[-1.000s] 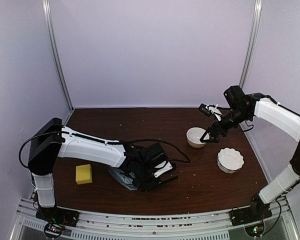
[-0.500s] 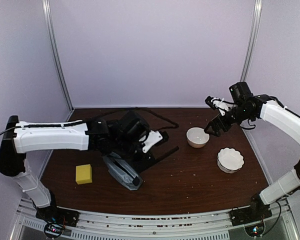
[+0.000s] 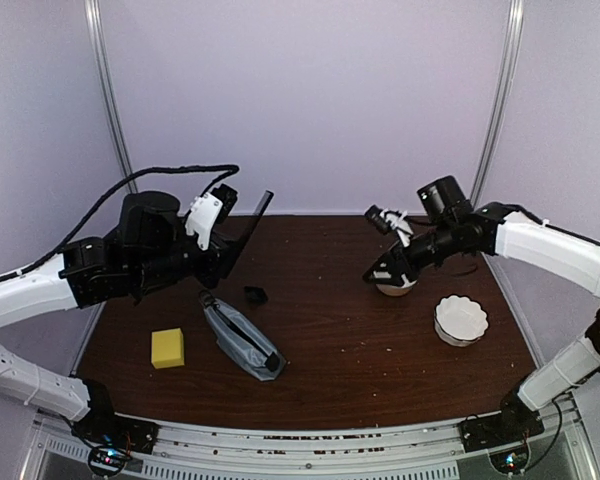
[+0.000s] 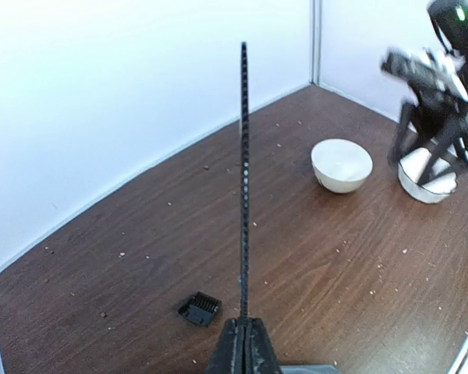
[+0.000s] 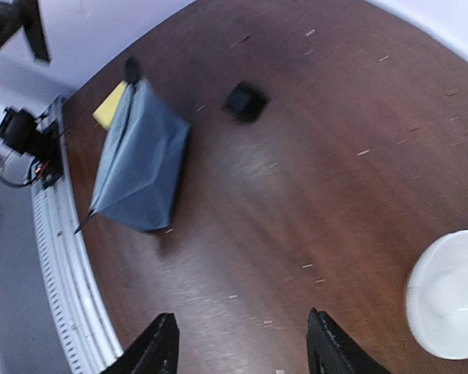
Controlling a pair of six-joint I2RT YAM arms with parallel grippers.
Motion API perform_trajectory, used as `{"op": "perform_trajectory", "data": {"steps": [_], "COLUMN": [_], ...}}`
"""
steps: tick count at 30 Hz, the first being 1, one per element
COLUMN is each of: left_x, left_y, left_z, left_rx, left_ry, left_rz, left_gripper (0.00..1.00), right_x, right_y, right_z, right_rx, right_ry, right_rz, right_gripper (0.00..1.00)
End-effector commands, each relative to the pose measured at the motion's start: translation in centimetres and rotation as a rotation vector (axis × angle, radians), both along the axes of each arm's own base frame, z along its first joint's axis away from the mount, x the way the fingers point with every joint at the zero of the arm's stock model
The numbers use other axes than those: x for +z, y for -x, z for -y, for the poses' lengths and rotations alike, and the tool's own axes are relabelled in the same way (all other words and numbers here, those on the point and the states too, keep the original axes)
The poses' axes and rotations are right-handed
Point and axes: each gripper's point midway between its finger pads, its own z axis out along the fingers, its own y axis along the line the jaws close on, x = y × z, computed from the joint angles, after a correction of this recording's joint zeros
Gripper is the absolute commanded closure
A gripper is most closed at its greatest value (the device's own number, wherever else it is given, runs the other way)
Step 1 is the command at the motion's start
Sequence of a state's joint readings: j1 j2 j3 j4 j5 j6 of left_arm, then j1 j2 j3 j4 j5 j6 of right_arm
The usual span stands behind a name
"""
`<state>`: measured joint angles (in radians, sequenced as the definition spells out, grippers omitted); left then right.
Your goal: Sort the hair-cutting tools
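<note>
Left side, far end of the surface: left fingers (image 3: 223, 260) clenched on the base of a slim black toothed comb (image 3: 248, 225), which is lifted clear of the brown wooden surface (image 3: 360, 350) and tilts up and to the right. In the left wrist view the comb (image 4: 243, 179) is seen edge-on, a thin vertical line rising from the closed fingers (image 4: 244, 347). Their grip point is just above the bottom edge.

A tiny black ribbed attachment (image 3: 254, 294) lies loose on the surface, just right of the far end of a grey fabric zip pouch (image 3: 242, 340). The pouch is flat, with a yellow square block (image 3: 167, 348) to its left. The wrist views show the attachment (image 4: 200, 308) (image 5: 245, 102) small, blurred only in the right one.

Right side: right fingers (image 3: 390, 268) spread apart, nothing between them, raised over the surface. They cover part of a plain white bowl (image 3: 396, 288) in the top view. The right wrist view shows both fingertips (image 5: 160, 351) at the bottom, and one white bowl (image 5: 447, 294) clipped by the right edge.

A scalloped white bowl (image 3: 461, 318) sits nearer and further right. Cannot tell what either bowl holds.
</note>
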<state>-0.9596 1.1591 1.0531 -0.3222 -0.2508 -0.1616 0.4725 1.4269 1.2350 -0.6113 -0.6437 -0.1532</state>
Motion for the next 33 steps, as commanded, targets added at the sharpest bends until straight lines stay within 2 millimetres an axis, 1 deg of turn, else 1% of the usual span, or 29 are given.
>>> {"op": "perform_trajectory", "data": {"steps": [1,2,3,4,7,10,12,14,15,16,18,21,24,28,30,32,33], "left_x": [4.4,4.5,4.6,4.6,4.2,4.0,4.0,4.1,4.0,4.0,4.2,4.5,4.4,4.5,4.7,4.7,4.7], "left_y": [-2.0,-2.1,-2.1,-2.1,-1.8,-1.8,-1.7,-1.4,-1.4,-1.5,-1.4,-1.0,-0.8,-0.8,-0.7,-0.6,-0.5], "left_z": [-2.3,-2.4,-2.3,-2.0,-0.9,-0.8,-1.0,-1.0,-1.1,-1.3,-1.6,-1.9,-2.5,-2.9,-2.9,-3.0,-3.1], "left_rx": [0.153,0.163,0.159,0.148,0.098,0.101,0.105,0.093,0.094,0.100,0.106,0.100,0.112,0.127,0.120,0.119,0.121], "left_ry": [0.167,0.182,0.193,0.203,0.212,0.213,0.222,0.235,0.240,0.244,0.254,0.262,0.251,0.244,0.245,0.250,0.251], "left_rz": [0.153,0.152,0.149,0.144,0.119,0.099,0.095,0.095,0.096,0.099,0.098,0.093,0.099,0.105,0.102,0.099,0.099], "left_gripper": [1.00,1.00,1.00,1.00,1.00,1.00,1.00,1.00,1.00,1.00,1.00,1.00,1.00,1.00,1.00,1.00,1.00], "right_x": [-3.0,-3.4,-4.0,-4.9,-7.2,-8.0,-8.6,-9.1,-9.6,-9.6,-10.2,-10.2,-10.2,-11.1,-11.1,-10.7,-10.5], "right_y": [5.3,5.8,6.7,7.4,10.5,13.7,14.7,15.1,15.2,15.3,15.5,16.2,16.8,17.1,17.1,17.0,17.0], "right_z": [-5.7,-6.6,-7.6,-8.6,-11.5,-14.3,-15.4,-16.0,-16.3,-16.7,-17.3,-18.1,-18.6,-19.3,-19.6,-20.1,-20.3], "right_rx": [0.103,0.077,0.097,0.116,0.212,0.306,0.335,0.357,0.361,0.369,0.379,0.423,0.460,0.469,0.476,0.477,0.477], "right_ry": [-0.102,-0.144,-0.168,-0.163,-0.119,-0.089,-0.063,-0.040,-0.030,-0.030,-0.022,-0.022,-0.014,-0.006,-0.016,-0.036,-0.046], "right_rz": [-0.157,-0.202,-0.241,-0.281,-0.348,-0.392,-0.409,-0.403,-0.409,-0.412,-0.435,-0.446,-0.445,-0.486,-0.489,-0.488,-0.490], "right_gripper": [0.44,0.42,0.41,0.37,0.36,0.36,0.35,0.35,0.35,0.35,0.35,0.37,0.38,0.37,0.37,0.41,0.46]}}
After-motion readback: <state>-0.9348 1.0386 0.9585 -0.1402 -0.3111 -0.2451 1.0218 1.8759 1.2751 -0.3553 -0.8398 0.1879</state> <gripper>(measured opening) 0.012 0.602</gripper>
